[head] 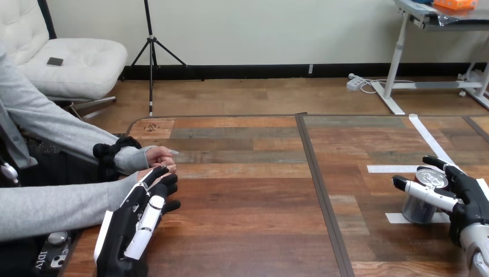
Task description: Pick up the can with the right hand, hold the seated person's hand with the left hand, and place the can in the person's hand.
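Observation:
A silver can (420, 203) stands upright on white tape at the table's right side. My right hand (468, 199) wraps it from the right: the thumb (421, 191) lies across its front and a finger (439, 164) reaches behind its rim. At the left edge, my left hand (134, 222) lies over the person's nearer hand (129, 179), grey-sleeved, with its fingers (163, 180) curled over that hand, which is mostly hidden beneath. The person's farther hand (159, 156) rests as a loose fist just beyond, apart from my hand.
White tape strips (429, 138) mark the right half of the wooden table (248, 196). A dark seam (320, 190) runs down the tabletop's middle. A small black device (51, 251) lies at the lower left corner by the person's forearm.

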Controlling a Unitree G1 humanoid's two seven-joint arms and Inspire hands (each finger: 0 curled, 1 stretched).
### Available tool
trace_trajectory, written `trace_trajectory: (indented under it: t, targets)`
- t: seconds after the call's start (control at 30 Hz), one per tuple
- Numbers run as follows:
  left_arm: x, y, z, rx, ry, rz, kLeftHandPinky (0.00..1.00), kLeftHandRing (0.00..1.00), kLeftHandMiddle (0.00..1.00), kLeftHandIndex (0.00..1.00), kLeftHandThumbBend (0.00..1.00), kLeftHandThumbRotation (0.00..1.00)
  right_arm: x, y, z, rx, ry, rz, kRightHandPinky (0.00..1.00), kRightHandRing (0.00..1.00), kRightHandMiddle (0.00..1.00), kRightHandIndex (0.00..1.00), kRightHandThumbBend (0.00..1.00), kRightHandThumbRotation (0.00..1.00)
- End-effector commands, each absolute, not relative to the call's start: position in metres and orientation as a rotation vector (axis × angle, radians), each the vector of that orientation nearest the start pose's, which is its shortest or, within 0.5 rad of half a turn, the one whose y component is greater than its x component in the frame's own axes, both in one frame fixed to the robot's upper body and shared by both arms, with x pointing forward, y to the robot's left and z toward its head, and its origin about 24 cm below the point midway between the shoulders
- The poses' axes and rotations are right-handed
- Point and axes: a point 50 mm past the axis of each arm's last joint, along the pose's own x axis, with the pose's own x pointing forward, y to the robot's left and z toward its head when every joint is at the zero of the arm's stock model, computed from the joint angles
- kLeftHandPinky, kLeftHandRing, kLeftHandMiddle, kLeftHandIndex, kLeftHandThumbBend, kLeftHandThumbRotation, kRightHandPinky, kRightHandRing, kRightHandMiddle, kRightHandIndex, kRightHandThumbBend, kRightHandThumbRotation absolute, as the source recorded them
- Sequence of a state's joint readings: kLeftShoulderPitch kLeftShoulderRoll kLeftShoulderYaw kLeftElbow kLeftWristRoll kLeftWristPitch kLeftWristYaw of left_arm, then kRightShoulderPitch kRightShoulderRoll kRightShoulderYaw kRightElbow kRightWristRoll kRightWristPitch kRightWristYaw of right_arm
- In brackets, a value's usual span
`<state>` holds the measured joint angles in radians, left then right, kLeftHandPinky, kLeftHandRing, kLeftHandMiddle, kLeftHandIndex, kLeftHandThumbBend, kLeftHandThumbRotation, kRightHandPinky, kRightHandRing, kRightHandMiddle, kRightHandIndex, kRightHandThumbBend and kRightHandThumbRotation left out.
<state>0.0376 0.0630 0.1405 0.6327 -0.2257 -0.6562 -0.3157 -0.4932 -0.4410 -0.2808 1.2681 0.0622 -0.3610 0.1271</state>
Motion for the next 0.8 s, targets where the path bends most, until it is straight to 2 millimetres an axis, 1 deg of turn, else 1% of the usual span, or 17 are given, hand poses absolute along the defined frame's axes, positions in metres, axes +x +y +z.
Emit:
trace_trajectory:
  t: [0.0, 0.27, 0.4, 0.57, 0.77]
  targets:
    - [0.2271, 0.1947, -0.0184, -0.090, -0.130, -0.051, 0.74, 0.83, 0.80, 0.82, 0.49, 0.65, 0.2908, -0.3122, -0.0034, -0.165, 0.289, -0.258, 0.75, 0.76, 0.78, 0.79, 0.76, 0.00]
    - [0.2275, 0.1949, -0.0183, -0.086, -0.132, -0.052, 0.73, 0.82, 0.80, 0.81, 0.48, 0.65, 0.2912, -0.3117, -0.0032, -0.130, 0.279, -0.262, 0.69, 0.73, 0.76, 0.77, 0.64, 0.00]
    - [0.2275, 0.1947, -0.0183, -0.089, -0.132, -0.052, 0.73, 0.82, 0.80, 0.81, 0.47, 0.65, 0.2913, -0.3116, -0.0029, -0.143, 0.279, -0.260, 0.68, 0.72, 0.75, 0.76, 0.61, 0.00]
    - [0.2277, 0.1949, -0.0184, -0.090, -0.131, -0.056, 0.73, 0.83, 0.80, 0.82, 0.45, 0.65, 0.2912, -0.3122, -0.0028, -0.158, 0.285, -0.254, 0.67, 0.71, 0.74, 0.76, 0.59, 0.00]
    - [0.2279, 0.1953, -0.0184, -0.086, -0.135, -0.059, 0.74, 0.83, 0.80, 0.82, 0.43, 0.65, 0.2919, -0.3122, -0.0017, -0.174, 0.284, -0.252, 0.66, 0.67, 0.71, 0.74, 0.61, 0.00]
